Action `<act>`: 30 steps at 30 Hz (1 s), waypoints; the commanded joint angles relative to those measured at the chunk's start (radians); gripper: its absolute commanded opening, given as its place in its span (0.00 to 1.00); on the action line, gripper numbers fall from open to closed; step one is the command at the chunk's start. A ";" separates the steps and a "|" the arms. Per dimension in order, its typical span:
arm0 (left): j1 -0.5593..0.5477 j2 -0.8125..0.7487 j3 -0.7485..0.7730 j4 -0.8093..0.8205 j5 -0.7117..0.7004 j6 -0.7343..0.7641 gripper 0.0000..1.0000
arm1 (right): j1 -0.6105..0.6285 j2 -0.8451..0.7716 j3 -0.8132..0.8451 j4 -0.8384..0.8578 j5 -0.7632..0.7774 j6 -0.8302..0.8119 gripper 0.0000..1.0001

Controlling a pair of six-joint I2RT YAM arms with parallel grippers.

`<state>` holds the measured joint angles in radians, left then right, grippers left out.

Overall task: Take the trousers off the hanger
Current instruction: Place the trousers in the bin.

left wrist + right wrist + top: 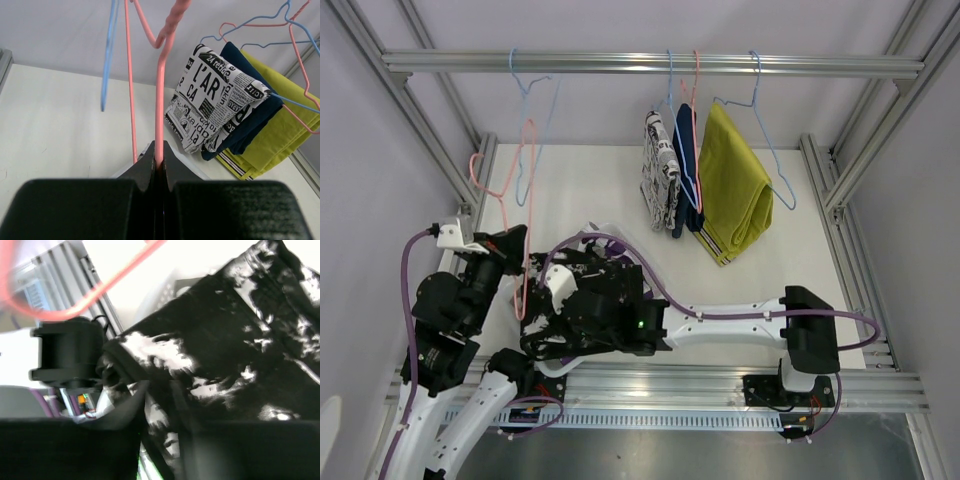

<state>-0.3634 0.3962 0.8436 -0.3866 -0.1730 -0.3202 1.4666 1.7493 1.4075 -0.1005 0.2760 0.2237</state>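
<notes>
My left gripper (160, 161) is shut on the lower wire of a pink hanger (161, 95), held upright over the table's left side (526, 210). My right gripper (165, 390) reaches left across the table (572, 300); its fingers close on a fold of the black-and-white splotched trousers (225, 340), which fill that blurred view. On the rail hang the white trousers with black print (660, 185), the navy trousers (686, 165) and the mustard yellow trousers (732, 185), each on a wire hanger.
An empty blue hanger (538, 120) hangs from the rail (620, 63) at the left. Aluminium frame rails (840, 170) border the white table (590, 190) on both sides. The left arm's body (455, 310) stands close beside the right gripper.
</notes>
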 commanded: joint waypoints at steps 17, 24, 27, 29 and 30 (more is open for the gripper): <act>0.009 -0.023 0.006 0.032 0.000 0.006 0.01 | -0.037 0.231 0.007 0.163 -0.184 0.152 0.00; 0.009 -0.025 0.005 0.032 0.007 0.006 0.01 | -0.026 0.243 -0.134 0.209 -0.156 0.229 0.00; 0.009 -0.023 0.003 0.032 0.009 0.003 0.01 | -0.031 0.202 -0.122 0.168 -0.123 0.204 0.00; 0.009 -0.023 0.003 0.032 0.009 0.003 0.01 | -0.035 0.182 -0.102 0.125 -0.107 0.184 0.00; 0.009 -0.022 0.003 0.032 0.009 0.003 0.01 | -0.043 0.174 -0.079 0.111 -0.094 0.175 0.00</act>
<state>-0.3634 0.3779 0.8436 -0.3847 -0.1780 -0.3206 1.4044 1.9453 1.3155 0.1452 0.1757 0.4091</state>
